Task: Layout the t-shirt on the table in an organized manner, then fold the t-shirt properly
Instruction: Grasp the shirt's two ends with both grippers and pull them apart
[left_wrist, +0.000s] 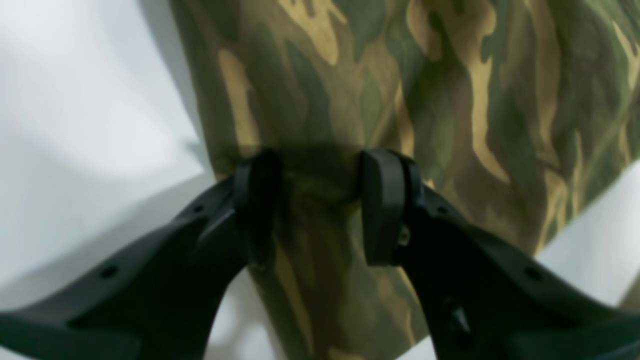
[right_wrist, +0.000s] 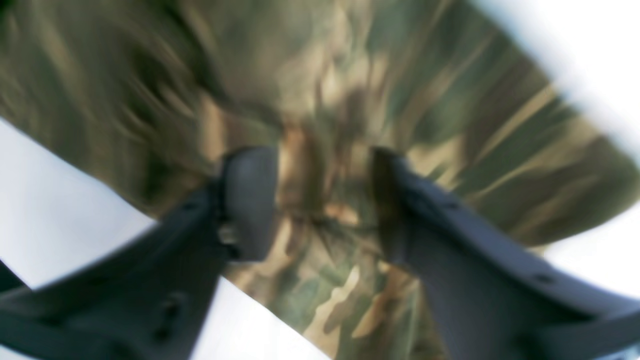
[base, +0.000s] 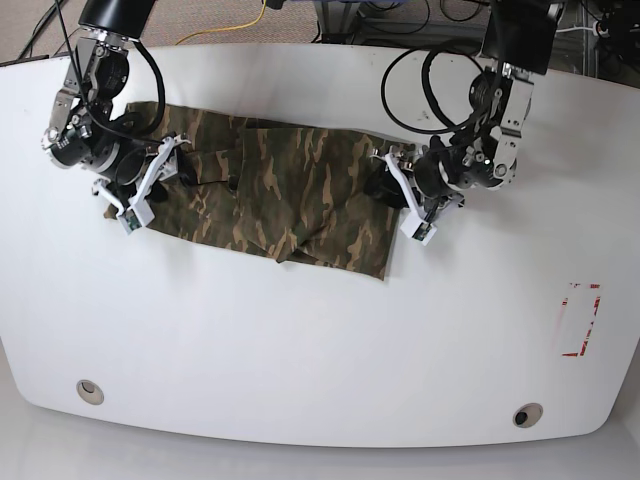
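Base view: the t-shirt (base: 285, 200) lies spread across the far half of the table (base: 300, 350), wider than deep, with a rumpled near edge that bulges toward the front; a red tape outline (base: 580, 320) sits well apart at that view's right edge; two grommet holes (base: 90, 391) lie near the front corners.

Left arm: comes down from the far edge on the base view's right, elbow bent, wrist turned toward the shirt; the left gripper (base: 385, 190) sits at the shirt's edge on that side, low at the cloth.

Left jaws: in the left wrist view the left gripper's fingers (left_wrist: 382, 205) stand partly apart with a bunched strip of camouflage cloth running between them; the cloth touches both pads, though how firmly it is pinched I cannot tell.

Right arm: reaches in from the far corner on the base view's left, cables looping over it; the right gripper (base: 180, 170) rests on the opposite end of the shirt.

Right jaws: the right wrist view is heavily blurred; its fingers (right_wrist: 250, 200) are spread with crumpled fabric filling the gap; whether they grip it I cannot tell.
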